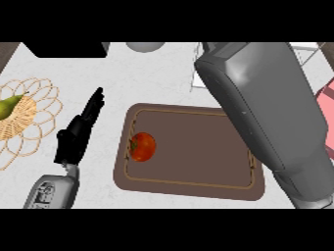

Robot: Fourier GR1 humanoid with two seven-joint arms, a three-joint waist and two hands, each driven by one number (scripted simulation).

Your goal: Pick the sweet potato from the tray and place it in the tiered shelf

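Right forearm (271, 122) crosses the tray (191, 188), right hand out of view, its grasp untellable; left hand (75, 137) lies released left of the tray, leaving the reach clear.

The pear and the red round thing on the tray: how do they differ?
Colour: the pear is yellow-green, the red thing orange-red.
Shape: the pear narrows to a neck; the red thing is rounded.
Place: the pear lies in a woven basket at the left; the red thing lies on the left part of the brown tray.
Shared: each lies alone on its holder, untouched by the open left hand between them.
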